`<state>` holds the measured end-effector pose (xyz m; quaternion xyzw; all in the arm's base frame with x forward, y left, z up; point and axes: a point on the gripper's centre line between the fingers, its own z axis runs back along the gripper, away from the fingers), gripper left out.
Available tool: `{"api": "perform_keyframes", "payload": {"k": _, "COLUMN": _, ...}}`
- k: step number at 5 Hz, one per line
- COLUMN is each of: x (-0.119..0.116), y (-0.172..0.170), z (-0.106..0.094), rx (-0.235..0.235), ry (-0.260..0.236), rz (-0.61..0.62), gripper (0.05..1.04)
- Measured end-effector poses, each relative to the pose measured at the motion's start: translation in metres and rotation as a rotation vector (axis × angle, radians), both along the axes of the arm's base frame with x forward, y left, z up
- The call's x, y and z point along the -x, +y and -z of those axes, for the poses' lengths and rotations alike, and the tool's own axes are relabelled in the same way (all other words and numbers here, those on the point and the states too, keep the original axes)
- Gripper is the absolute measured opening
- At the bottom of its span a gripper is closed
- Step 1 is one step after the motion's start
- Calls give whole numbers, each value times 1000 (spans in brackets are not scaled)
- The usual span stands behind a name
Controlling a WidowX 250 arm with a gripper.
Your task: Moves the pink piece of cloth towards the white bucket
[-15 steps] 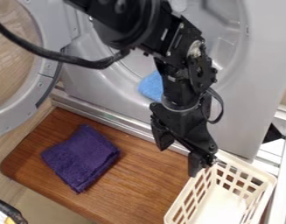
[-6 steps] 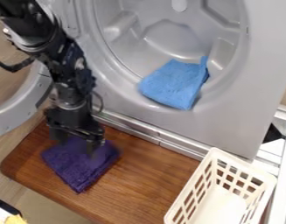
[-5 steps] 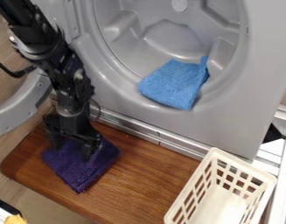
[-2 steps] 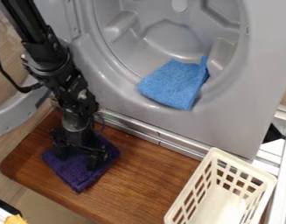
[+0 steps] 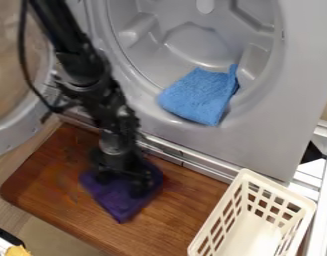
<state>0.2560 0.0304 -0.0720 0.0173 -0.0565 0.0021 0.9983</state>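
Over the middle-left of the wooden board, the black gripper [image 5: 121, 185] points down onto a folded purple cloth [image 5: 122, 204]. Its two fingers stand apart, their tips at the cloth and hiding part of it. The cloth lies flat on the board, one corner toward the bottom of the view. A cream-white slotted basket [image 5: 220, 214] stands at the lower right, apart from the cloth. No pink cloth is seen; this one is purple.
A blue cloth [image 5: 200, 96] lies in the round opening of a grey machine [image 5: 266, 135] behind the board. The machine's open round door [image 5: 9, 131] is at the left. A metal rail [image 5: 167, 149] borders the brown wooden board [image 5: 186, 210].
The gripper first swung left from near the basket and came down onto the purple cloth. Since then, gripper and cloth have shifted together to the right across the board.
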Motion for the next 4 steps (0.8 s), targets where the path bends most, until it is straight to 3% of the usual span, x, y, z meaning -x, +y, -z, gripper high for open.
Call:
{"api": "perform_keyframes", "payload": {"k": 3, "x": 6, "y": -83, "z": 0, "rx": 93, "ry": -8, "rz": 194, "gripper": 1001}}
{"api": "perform_keyframes", "payload": {"k": 4, "x": 10, "y": -94, "z": -1, "rx": 74, "ry": 12, "rz": 248, "gripper": 1000}}
